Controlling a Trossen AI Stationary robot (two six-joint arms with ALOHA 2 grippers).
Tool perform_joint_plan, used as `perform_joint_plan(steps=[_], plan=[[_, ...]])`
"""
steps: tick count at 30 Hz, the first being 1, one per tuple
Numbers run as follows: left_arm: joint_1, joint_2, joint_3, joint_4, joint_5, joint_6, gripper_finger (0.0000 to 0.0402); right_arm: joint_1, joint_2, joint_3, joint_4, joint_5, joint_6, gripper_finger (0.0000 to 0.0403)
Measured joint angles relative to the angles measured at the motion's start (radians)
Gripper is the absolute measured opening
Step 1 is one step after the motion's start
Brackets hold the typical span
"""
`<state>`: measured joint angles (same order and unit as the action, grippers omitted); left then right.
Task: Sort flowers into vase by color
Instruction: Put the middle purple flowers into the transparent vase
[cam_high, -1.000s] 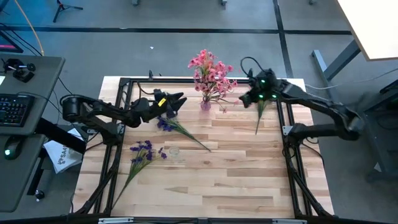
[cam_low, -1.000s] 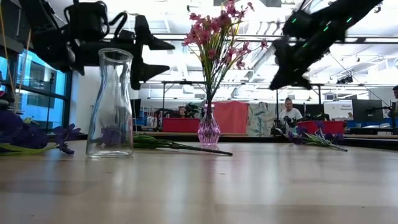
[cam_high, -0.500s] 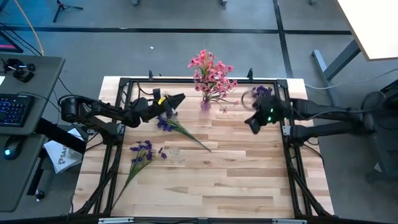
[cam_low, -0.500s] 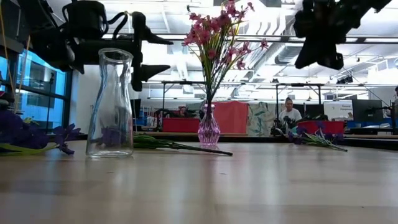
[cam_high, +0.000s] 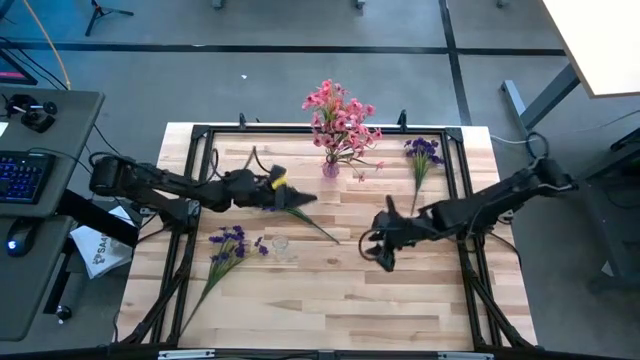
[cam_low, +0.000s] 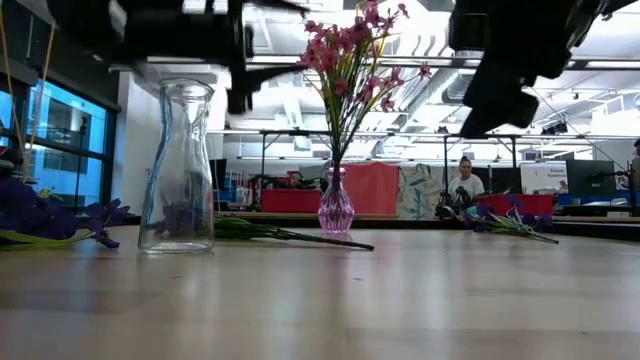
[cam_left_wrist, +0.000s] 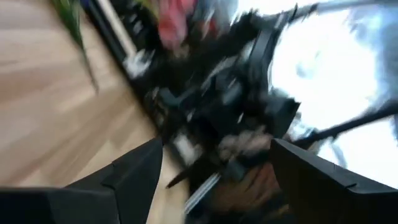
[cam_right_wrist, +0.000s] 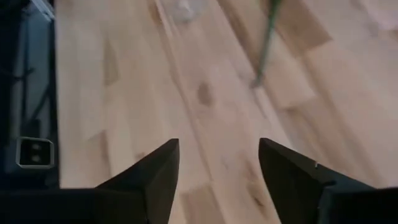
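Flowers (cam_high: 341, 118) pink in vase (cam_high: 330, 167); left gripper (cam_high: 297, 197), right gripper (cam_high: 378, 243) spread wide, empty; no legible writing.

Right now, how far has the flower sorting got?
Done: pink flowers stand in the pink vase. In hand: nothing; the left tool and right tool are both open and empty. Left: three purple sprays lie on the table, at and; the clear vase holds none.
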<state>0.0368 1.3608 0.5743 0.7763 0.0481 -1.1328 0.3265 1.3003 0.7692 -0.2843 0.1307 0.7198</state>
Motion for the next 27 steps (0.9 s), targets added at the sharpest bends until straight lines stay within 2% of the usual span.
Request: perform_joint_plan(steps=[2, 5, 8, 11, 14, 19, 23, 27], plan=[[-0.030, -0.051, 0.081, -0.225, 0.005, 0.115, 0.0284, 0.016, 0.039, 0.000, 0.063, 0.000, 0.025, 0.0224], [-0.046, -0.138, 0.240, -0.671, -0.034, 0.341, 0.0284, 0.035, 0.082, 0.000, 0.171, 0.031, 0.073, 0.0226], [-0.054, -0.200, 0.410, -1.127, -0.163, 0.527, 0.0284, 0.044, 0.136, 0.006, 0.285, 0.093, 0.104, 0.0224], [-0.077, -0.250, 0.515, -1.402, -0.320, 0.620, 0.0284, 0.037, 0.229, 0.062, 0.310, 0.113, 0.110, 0.0216], [-0.140, -0.338, 0.508, -1.456, -0.417, 0.688, 0.0284, 0.016, 0.343, 0.156, 0.289, 0.120, 0.086, 0.0210], [-0.247, -0.483, 0.402, -1.461, -0.530, 0.663, 0.0284, -0.026, 0.517, 0.361, 0.173, 0.214, -0.003, 0.0209], [-0.297, -0.552, 0.315, -1.447, -0.556, 0.613, 0.0284, -0.062, 0.629, 0.496, 0.041, 0.290, -0.047, 0.0209], [-0.330, -0.575, 0.241, -1.372, -0.557, 0.588, 0.0284, -0.104, 0.715, 0.580, 0.017, 0.302, -0.089, 0.0209]])
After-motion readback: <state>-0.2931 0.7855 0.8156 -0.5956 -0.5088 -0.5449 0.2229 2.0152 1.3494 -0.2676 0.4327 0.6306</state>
